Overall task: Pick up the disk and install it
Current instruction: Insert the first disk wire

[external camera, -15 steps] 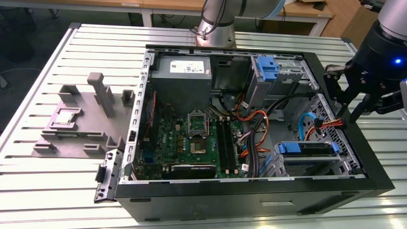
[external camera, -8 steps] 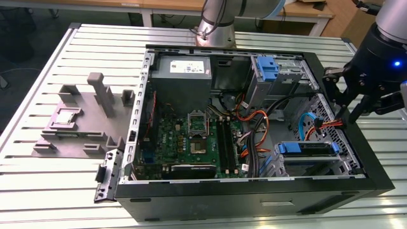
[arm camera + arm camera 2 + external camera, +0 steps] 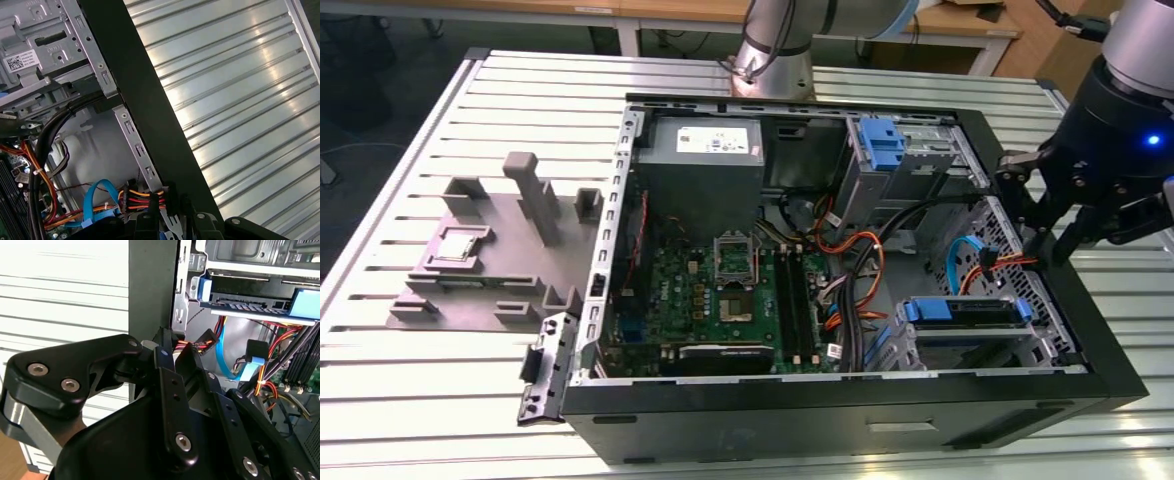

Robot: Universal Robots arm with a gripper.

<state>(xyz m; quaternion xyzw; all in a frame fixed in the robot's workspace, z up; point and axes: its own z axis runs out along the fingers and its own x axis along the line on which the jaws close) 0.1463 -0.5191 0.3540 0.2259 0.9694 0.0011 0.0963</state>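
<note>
1. The gripper [image 3: 1041, 235] is hovering over the computer case's [image 3: 1067, 300] right wall in the exterior view, fingers [image 3: 1038, 210] nearly closed, gripping a power cable.
2. The disk [image 3: 963, 312] is sitting in the near-right bay.

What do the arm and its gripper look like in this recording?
The arm's base column is silver-grey metal. Its wrist section is black, with a small lit blue light. The gripper is black, built from flat linkage bars joined by silver screws, seen close up in the second wrist view. One link there has a grey metal part.
</note>
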